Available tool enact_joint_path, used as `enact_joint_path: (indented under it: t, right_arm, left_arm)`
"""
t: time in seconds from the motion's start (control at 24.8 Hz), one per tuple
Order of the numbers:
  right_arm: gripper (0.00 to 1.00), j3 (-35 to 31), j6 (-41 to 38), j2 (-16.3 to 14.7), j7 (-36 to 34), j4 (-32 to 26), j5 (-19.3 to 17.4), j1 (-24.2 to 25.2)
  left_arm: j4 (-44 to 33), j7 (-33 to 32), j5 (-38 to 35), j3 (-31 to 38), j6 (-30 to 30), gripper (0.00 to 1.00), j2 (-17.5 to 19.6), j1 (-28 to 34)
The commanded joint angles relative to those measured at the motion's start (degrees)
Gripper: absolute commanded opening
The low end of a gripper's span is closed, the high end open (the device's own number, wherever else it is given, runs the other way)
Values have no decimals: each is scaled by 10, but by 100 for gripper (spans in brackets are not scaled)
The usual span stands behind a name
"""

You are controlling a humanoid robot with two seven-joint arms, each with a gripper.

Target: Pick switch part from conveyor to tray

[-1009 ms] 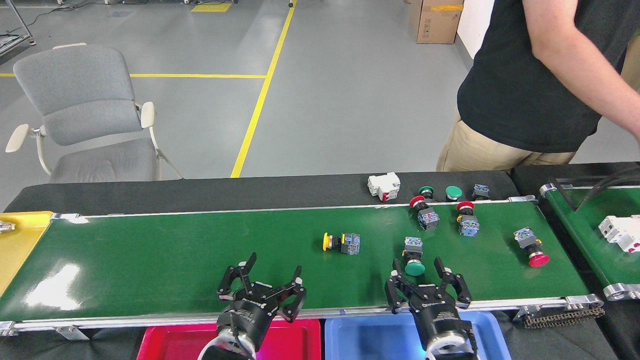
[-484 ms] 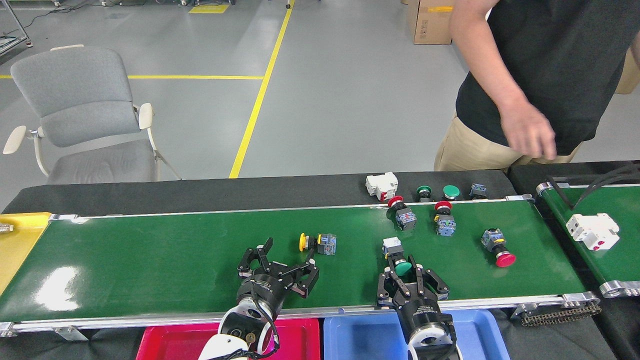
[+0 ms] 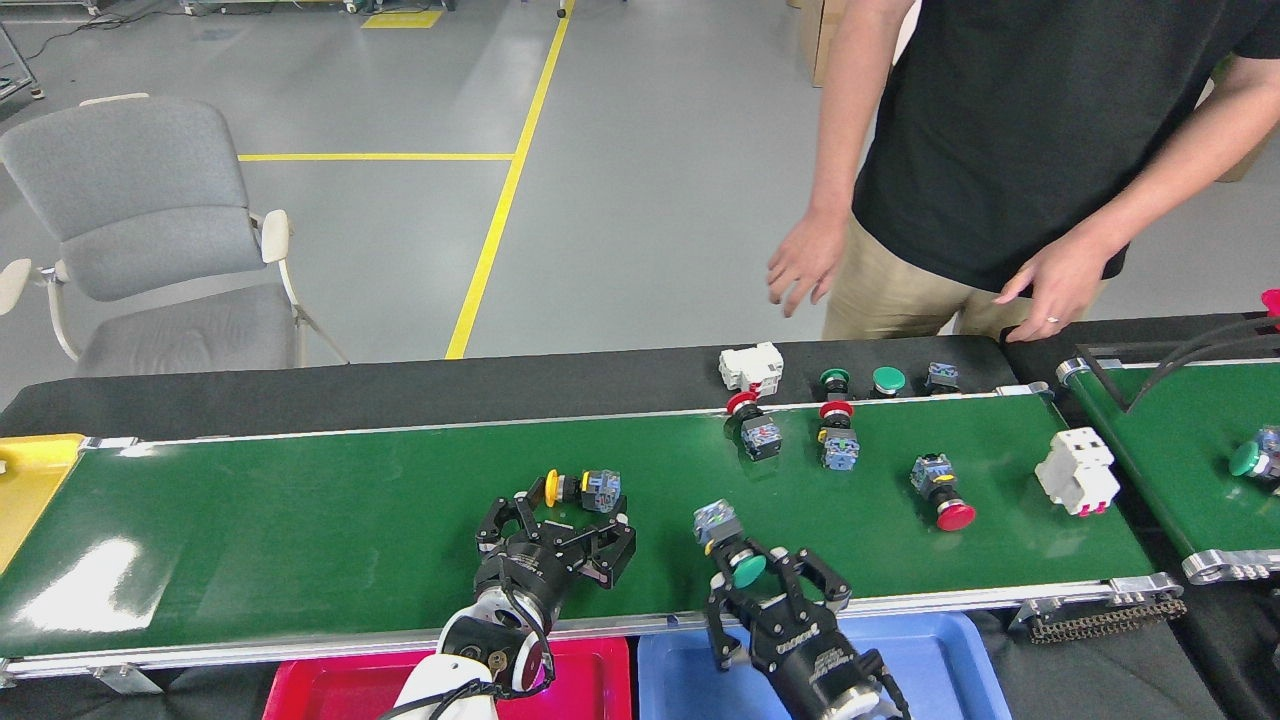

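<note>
Head view, looking down on the conveyor (image 3: 300,530), a long glossy green belt running left to right. Every part on it sits further left than a second ago, so the belt is carrying them along. The right gripper (image 3: 765,580) has followed the green switch (image 3: 735,550) leftward and now has its fingers around the green cap, partly closed; whether they actually press on it cannot be told. The left gripper (image 3: 555,525) has reached out over the belt and now sits spread wide just below the yellow switch (image 3: 580,488), not touching it. Two red switches (image 3: 752,428) lie near the far rail, a third red switch (image 3: 940,490) is further right, and a white breaker (image 3: 1078,472) has newly come onto the belt's right end. A person (image 3: 1000,150) stands behind, both hands above the far edge. The red tray (image 3: 300,690) and blue tray (image 3: 940,660) wait under the near rail. The left grasp looks close; timing matters since the parts keep drifting.
</note>
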Motion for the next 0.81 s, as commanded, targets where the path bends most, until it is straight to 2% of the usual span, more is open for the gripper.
enact_joint_path:
  t: [0.0,0.08,0.12,0.24,0.28,0.36,0.44,0.48,0.52,0.56,0.65,0.77]
  right_arm:
    - [18,2,-91,-1,-6,-13,-1,4]
    - [92,18,-113,6,-6,-10,-1,5]
    - [99,34,-113,6,-6,-9,0,4]
    - [100,54,-114,6,-6,-8,-1,3]
    - [100,54,-116,7,-6,-8,-1,3]
    - [100,52,-117,3,-6,-10,-2,5]
    - [100,47,-117,1,-7,-19,-7,10]
    - [100,29,-114,-6,-8,-26,-19,13]
    - [100,-13,-112,-12,-8,-31,-39,19]
    - [100,-67,-112,-11,-10,-34,-61,35]
    - [99,-162,-109,-3,-11,-42,-81,77]
    - [97,-279,-60,29,-28,-47,-81,112]
  left_arm:
    - [-3,2,3,2,-2,100,3,-10]
    - [9,2,3,2,-1,100,3,-15]
    - [16,2,2,2,2,100,3,-21]
    - [41,5,2,2,17,96,4,-43]
    - [46,8,2,2,27,89,4,-46]
    - [45,10,3,2,33,57,6,-43]
    - [29,10,3,2,26,32,9,-29]
    - [5,10,4,2,18,22,17,-14]
    - [-21,10,6,3,4,16,26,5]
    - [-48,10,8,3,-11,14,32,25]
    - [-106,10,10,2,-39,12,43,65]
    - [-216,10,13,3,-105,14,88,130]
